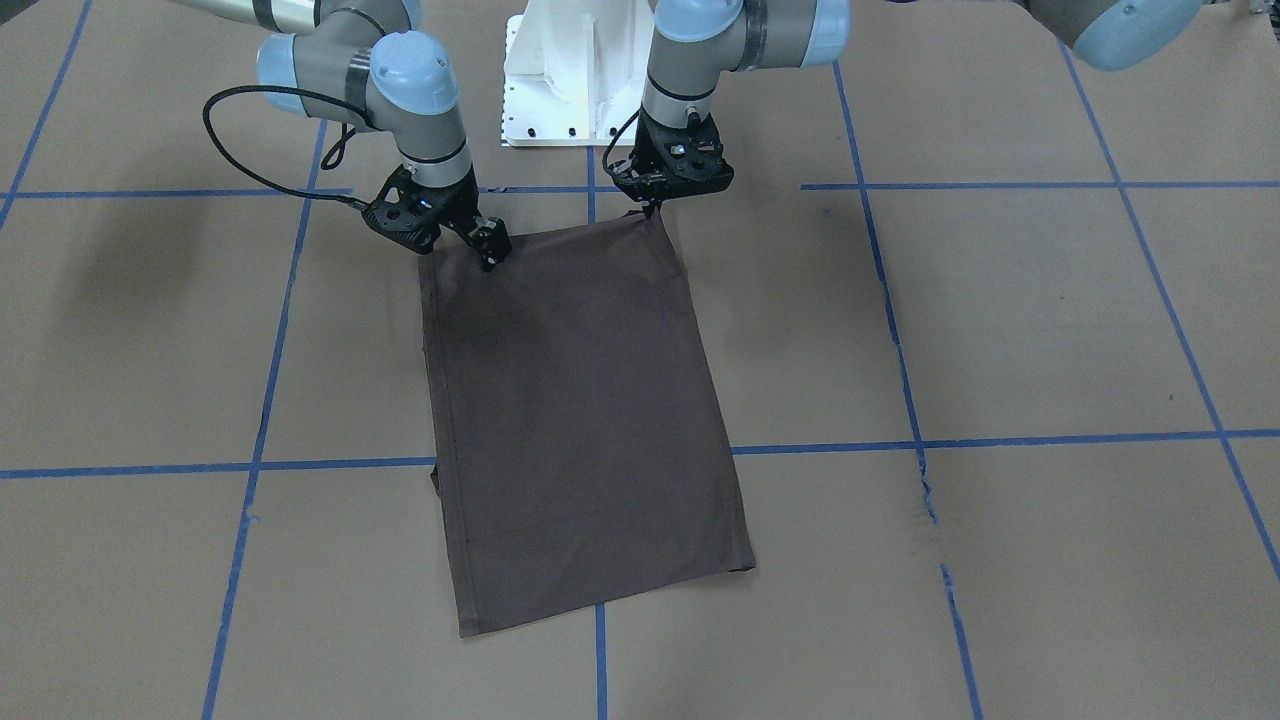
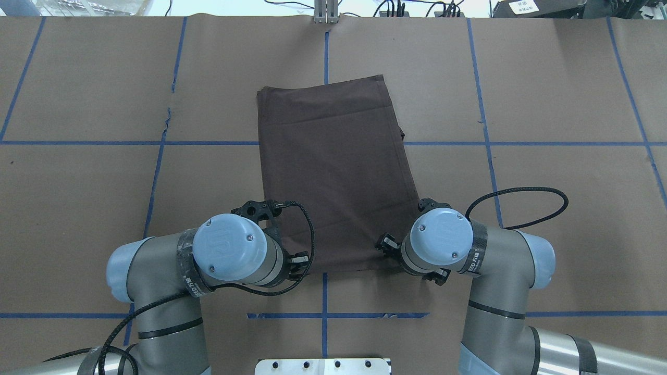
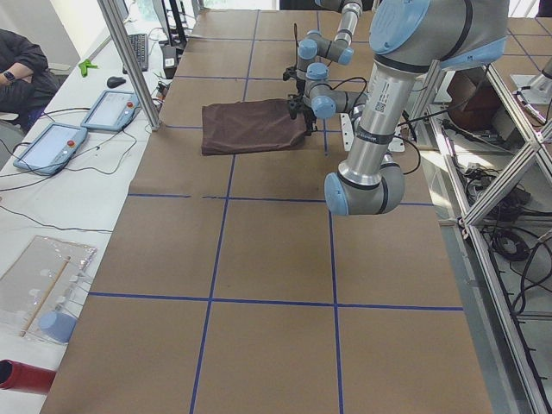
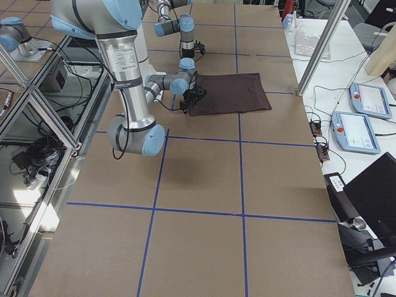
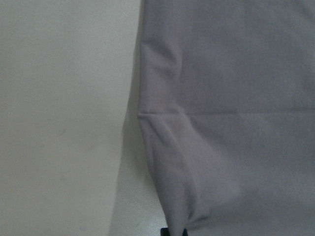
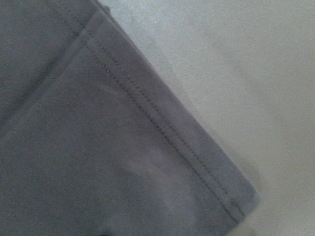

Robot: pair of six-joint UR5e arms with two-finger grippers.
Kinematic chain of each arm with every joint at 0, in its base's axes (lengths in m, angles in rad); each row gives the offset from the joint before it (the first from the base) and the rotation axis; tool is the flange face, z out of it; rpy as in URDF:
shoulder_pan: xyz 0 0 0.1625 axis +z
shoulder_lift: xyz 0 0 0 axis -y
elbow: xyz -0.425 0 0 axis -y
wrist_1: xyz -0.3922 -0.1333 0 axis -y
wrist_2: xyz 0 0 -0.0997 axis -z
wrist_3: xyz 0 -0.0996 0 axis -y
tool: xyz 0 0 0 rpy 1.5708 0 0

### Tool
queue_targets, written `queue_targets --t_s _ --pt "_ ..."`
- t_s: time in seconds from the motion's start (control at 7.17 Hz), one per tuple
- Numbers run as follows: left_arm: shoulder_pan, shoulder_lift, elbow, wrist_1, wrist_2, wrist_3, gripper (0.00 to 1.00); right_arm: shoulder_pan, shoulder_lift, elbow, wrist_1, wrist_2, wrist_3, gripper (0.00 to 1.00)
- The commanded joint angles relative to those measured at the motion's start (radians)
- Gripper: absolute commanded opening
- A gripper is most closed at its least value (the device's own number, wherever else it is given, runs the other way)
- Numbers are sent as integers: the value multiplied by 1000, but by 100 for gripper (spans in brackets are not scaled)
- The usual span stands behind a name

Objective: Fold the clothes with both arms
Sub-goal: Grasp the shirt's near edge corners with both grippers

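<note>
The dark brown T-shirt (image 1: 580, 420) lies flat as a folded rectangle in the middle of the table, also in the overhead view (image 2: 338, 172). Its collar, lettering and tags are hidden. My left gripper (image 1: 655, 208) is shut on the shirt's near corner, which lifts slightly. Its fingertips (image 5: 172, 231) pinch the cloth at the bottom of the left wrist view. My right gripper (image 1: 490, 255) is open at the same near edge, a little inward of the other corner. The right wrist view shows the hemmed corner (image 6: 216, 182) but no fingers.
The white pedestal base (image 1: 570, 80) stands just behind the shirt's near edge. Brown paper with blue tape lines (image 1: 265, 400) covers the table. A side bench holds tablets (image 3: 52, 142), an upright metal post (image 3: 129, 60) stands beside it, and a seated person (image 3: 21, 60) is past it.
</note>
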Motion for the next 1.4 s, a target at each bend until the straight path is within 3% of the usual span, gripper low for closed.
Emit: queue_targets --t_s 0.0,0.28,1.26 --pt "-2 0 0 -1 2 0 0 11 6 1 -1 3 -3 12" --pt "-2 0 0 -1 0 0 0 14 12 1 -1 5 -5 1" --pt "-2 0 0 0 2 0 0 26 47 -5 -1 2 -9 0"
